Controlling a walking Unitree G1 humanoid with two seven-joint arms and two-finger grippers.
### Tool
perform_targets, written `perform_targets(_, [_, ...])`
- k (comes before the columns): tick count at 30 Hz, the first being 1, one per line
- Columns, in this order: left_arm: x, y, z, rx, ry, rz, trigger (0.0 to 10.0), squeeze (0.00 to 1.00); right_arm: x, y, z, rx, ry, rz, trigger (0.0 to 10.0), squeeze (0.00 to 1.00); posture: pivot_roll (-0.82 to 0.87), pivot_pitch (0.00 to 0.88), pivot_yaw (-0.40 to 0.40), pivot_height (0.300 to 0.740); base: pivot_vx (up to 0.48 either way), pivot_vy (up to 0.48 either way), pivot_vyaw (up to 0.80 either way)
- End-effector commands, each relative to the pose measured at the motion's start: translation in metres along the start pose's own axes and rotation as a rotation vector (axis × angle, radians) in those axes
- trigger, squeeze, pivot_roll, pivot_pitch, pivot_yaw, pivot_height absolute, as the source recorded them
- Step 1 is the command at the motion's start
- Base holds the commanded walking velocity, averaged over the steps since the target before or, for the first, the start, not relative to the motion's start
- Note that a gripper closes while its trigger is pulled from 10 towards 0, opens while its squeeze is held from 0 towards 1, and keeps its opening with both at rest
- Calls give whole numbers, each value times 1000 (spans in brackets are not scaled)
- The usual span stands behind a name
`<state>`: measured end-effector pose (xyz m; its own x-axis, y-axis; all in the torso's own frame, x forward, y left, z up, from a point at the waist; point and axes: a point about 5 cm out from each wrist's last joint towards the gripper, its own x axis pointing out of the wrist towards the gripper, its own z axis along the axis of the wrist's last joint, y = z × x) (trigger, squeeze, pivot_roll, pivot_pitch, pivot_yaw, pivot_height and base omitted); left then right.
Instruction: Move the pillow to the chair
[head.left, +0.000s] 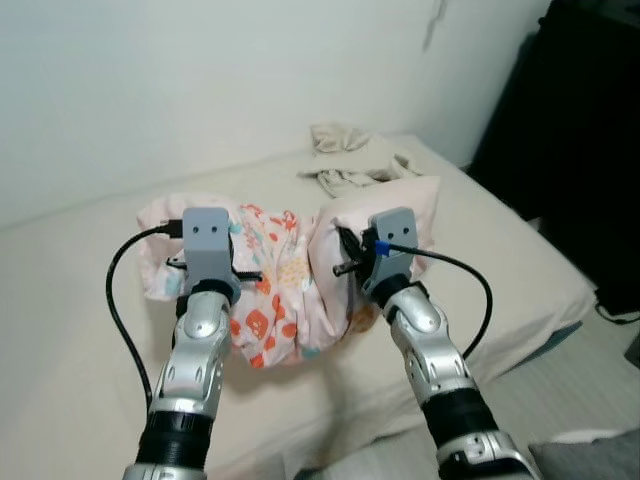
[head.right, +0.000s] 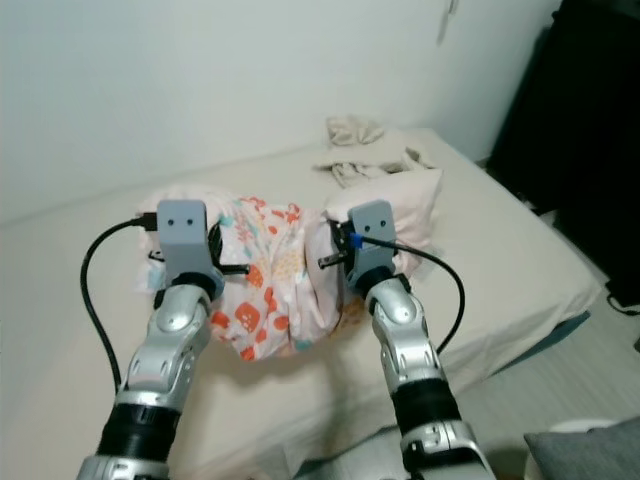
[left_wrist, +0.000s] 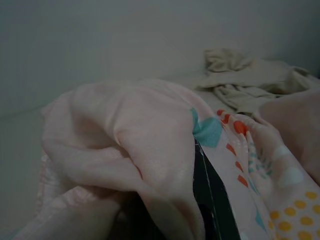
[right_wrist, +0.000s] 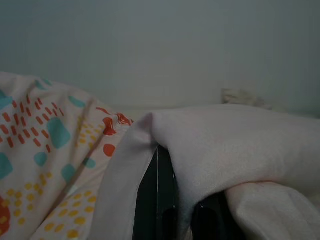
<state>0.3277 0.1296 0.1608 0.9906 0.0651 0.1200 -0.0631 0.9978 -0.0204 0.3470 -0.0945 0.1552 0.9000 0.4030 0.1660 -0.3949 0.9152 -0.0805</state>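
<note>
The left gripper (head.left: 200, 268) is clenching a fold of the pillow (head.left: 280, 280) at its nine o'clock end; in the left wrist view one black finger (left_wrist: 210, 200) is showing under the pale pink cloth draped over it. The right gripper (head.left: 350, 262) is clenching the pillow's three o'clock end, and the right wrist view is showing pink fabric folded over its dark fingers (right_wrist: 155, 200), pinched between them. The pillow, pink with orange, teal and yellow printed spots, is bunching up between the two grippers and sagging in the middle, its underside hanging clear above the bed (head.left: 70, 330) near the front edge. No writing or label can be read on the pillow or the grey wrist housings. At twelve o'clock from the pillow, near the white wall (head.left: 200, 80), a crumpled beige cloth (head.left: 345, 165) is lying on the bed. At two o'clock, a dark piece of furniture (head.left: 570, 130) is standing beside the bed.
</note>
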Motion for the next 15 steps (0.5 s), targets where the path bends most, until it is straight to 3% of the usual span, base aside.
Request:
perform_targets(1, [-1, -7, 7, -7, -43, -32, 10000, 0, 5, 9, 8, -10, -40, 50, 10000, 0, -31, 84, 2, 740, 0, 0, 0])
perform_targets(9, [-2, -6, 7, -7, -45, -28, 10000, 0, 5, 11, 7, -10, -34, 61, 10000, 0, -30, 84, 0, 740, 0, 0, 0])
perform_targets(15, [-2, -5, 4, -5, -36, -20, 10000, 0, 3, 17, -8, -41, 53, 106, 10000, 0, -30, 88, -6, 740, 0, 0, 0])
